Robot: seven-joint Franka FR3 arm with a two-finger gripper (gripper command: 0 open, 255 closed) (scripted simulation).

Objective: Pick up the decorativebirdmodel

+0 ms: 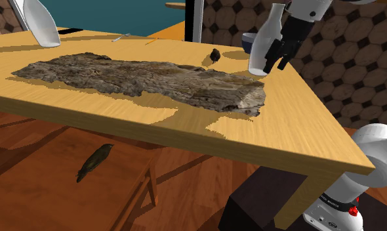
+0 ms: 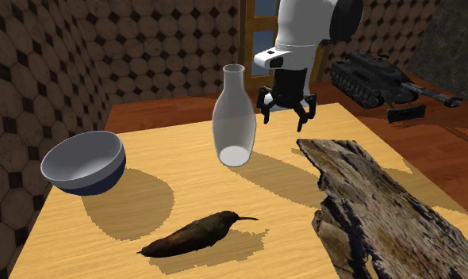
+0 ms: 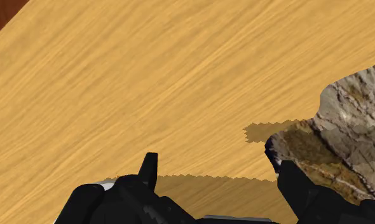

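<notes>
- Hovering above the light wooden worktop (image 1: pixel 304 131), just beside the tall white narrow-necked bottle (image 2: pixel 234 119), the black two-finger hand (image 2: pixel 286 111) stands wide, with nothing between its fingers.
- The dark brown long-beaked bird model (image 2: pixel 197 235) lies on its side on the worktop. It is on the far side of the bottle from the hand, well clear of the bottle, with bare wood all round it.
- Doing the approach well probably means rising over the bottle or swinging round it, since the bottle looks easy to topple. The fingers should then turn across the bird's narrow body, clear of beak and tail, and come straight down.
- To one flank of the bottle sits a round white bowl with a dark blue outside (image 2: pixel 83 162). A rough grey-brown bark slab (image 2: pixel 383 206) lies to the other flank. The lane between them looks open enough.
- A worktop edge seems close beyond the bird, so a sideways nudge is risky.
- Another dark bird shape (image 1: pixel 94 163) lies on a lower wooden table or bench, far below the bottle.
</notes>
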